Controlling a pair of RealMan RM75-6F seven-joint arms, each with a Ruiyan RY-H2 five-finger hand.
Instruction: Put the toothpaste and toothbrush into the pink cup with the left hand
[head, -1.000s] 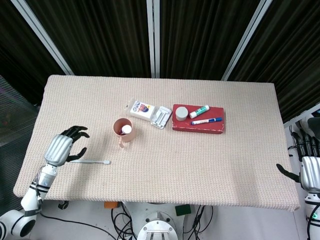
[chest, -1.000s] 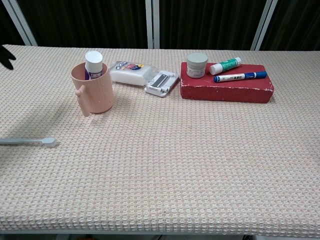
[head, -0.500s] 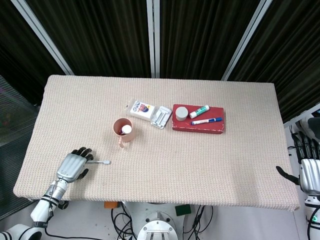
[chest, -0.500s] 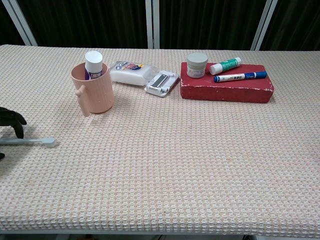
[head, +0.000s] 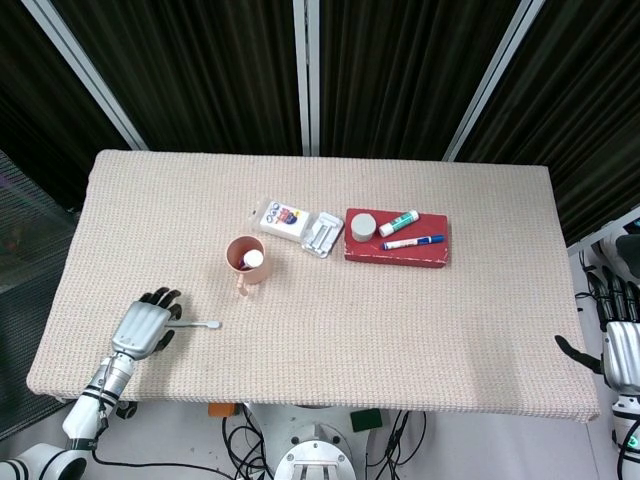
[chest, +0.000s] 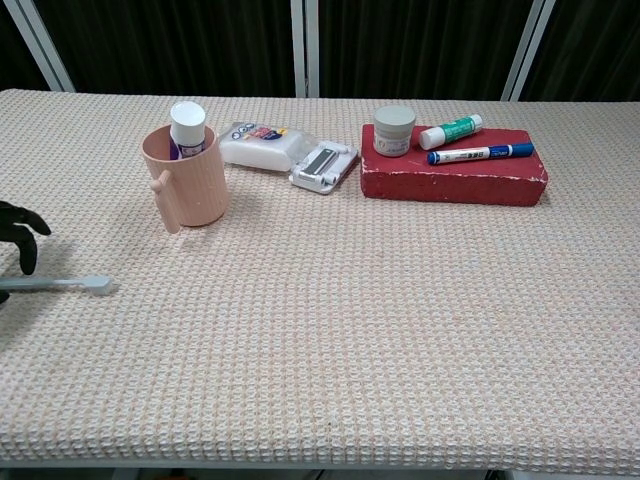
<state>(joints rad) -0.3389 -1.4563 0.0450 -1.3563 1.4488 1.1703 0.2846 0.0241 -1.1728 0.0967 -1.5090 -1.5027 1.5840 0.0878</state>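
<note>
The pink cup stands left of the table's middle, and the toothpaste stands upright inside it, white cap up. The grey toothbrush lies flat near the front left, its head pointing right. My left hand is over the brush's handle end with its fingers apart and bent downward. I cannot make out any grip, and the brush still rests on the cloth. My right hand hangs open beyond the table's right edge, holding nothing.
Behind the cup lie a white packet and a small white tray. To the right, a red box carries a grey jar, a white-capped green tube and a blue marker. The table is covered with beige woven cloth.
The left hand came down and toward the front edge, from left of the brush to over its handle. The brush, the cup and the right hand stayed put.
</note>
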